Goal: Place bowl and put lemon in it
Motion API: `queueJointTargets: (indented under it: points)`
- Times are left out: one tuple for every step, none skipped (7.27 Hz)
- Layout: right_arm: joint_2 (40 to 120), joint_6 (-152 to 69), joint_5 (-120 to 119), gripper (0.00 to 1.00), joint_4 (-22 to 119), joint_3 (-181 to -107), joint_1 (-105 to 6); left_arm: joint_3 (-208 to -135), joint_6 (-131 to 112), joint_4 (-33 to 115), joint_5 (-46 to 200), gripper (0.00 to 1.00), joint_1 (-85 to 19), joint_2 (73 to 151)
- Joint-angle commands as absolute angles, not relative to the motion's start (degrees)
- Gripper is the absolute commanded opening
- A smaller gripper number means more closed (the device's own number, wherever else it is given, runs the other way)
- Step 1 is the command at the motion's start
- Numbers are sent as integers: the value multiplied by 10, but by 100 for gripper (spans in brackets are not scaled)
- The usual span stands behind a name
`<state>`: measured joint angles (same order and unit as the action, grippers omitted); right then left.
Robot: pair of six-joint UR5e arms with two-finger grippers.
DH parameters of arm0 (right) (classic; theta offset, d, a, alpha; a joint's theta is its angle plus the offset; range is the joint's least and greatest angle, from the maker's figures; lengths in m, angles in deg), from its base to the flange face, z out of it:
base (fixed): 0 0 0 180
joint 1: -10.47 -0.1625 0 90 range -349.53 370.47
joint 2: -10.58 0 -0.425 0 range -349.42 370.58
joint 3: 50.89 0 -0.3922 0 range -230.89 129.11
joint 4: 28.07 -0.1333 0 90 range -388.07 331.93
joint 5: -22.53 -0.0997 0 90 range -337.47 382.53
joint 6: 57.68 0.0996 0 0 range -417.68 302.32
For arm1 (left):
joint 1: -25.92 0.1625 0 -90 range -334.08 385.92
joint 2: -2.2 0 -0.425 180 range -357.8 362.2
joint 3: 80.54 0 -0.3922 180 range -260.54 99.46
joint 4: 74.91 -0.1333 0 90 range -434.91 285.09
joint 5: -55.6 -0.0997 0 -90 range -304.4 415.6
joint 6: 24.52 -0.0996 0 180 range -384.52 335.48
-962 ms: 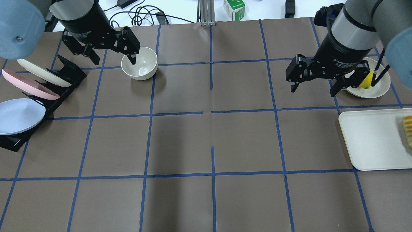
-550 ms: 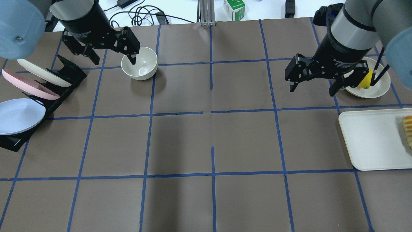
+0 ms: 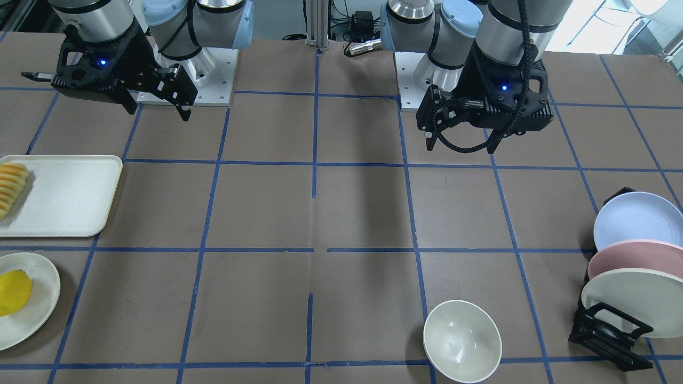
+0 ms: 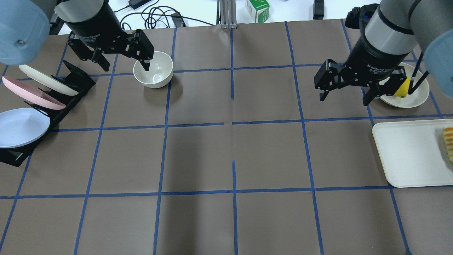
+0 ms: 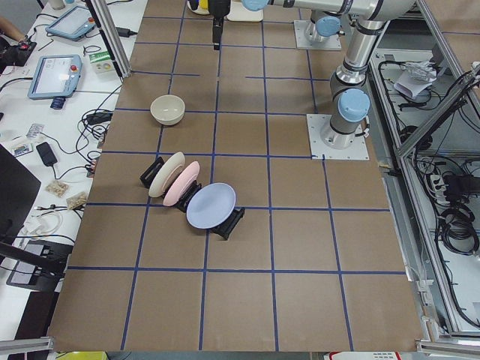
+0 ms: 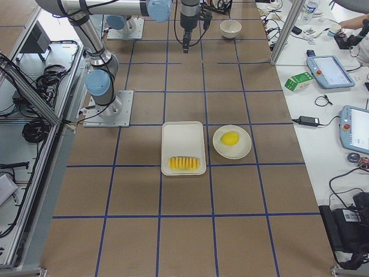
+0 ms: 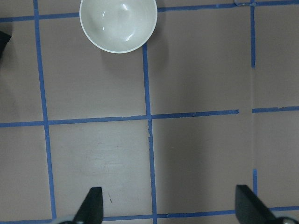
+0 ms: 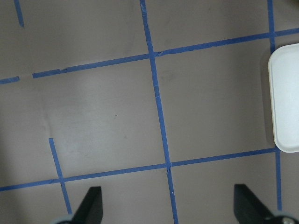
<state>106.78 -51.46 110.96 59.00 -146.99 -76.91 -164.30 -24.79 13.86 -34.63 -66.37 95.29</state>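
Two grippers: left gripper [image 7: 170, 205] and right gripper [image 8: 168, 205] both spread wide, empty, hanging high over the table [image 4: 233, 219].
Bowl [image 4: 153, 69]: upright on the table's far left part, near the plate rack [image 3: 608, 336]; ahead of the left fingers in the left wrist view, untouched.
Lemon [image 3: 13, 292]: lying on the flat cream plate [image 3: 42, 314] at the far right, just beyond the white tray [image 4: 407, 156] with the ridged bread piece; apart from the right gripper.
Stage, as judged: very start, nothing grasped, bowl not yet placed.
Risk at the bowl: glossy wall and plain rim, so a shallow pinch likely to slip; a finger landing on the rim instead of straddling it likely to tip or shove the bowl.
Risk by the rack: little room on that side; a wide approach apt to clip the racked plates.
Risk at the lemon: smooth and oval on a flat plate; an off-centre closing apt to roll it off or squeeze it out sideways.
Risk at the drop: release from too high or off-centre apt to bounce the lemon out or rock the bowl.
Risk between arms: possible clash if both reach the same spot together.
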Motion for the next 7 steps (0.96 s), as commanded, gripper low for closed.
queueJointTargets:
  points:
    - [1065,-519,1128,100,573,-1477,-740,-1643,-248,139,-347,100,-665,953]
    - [1062,-548,1126,100,596,-1502,-696,-1642,-248,139,-347,100,-665,953]
    - [1056,-612,1127,100,650,-1518,-644,-1642,-248,139,-346,100,-665,953]
    - [1054,-651,1127,100,668,-1520,-609,-1642,-248,139,-346,100,-665,953]
    - [1044,-681,1125,100,671,-1521,-598,-1642,-248,139,-347,100,-665,953]
    - [1022,-690,1127,100,700,-1515,-590,-1642,-248,139,-347,100,-665,953]
    - [999,-711,1125,100,731,-1516,-572,-1642,-248,139,-347,100,-665,953]
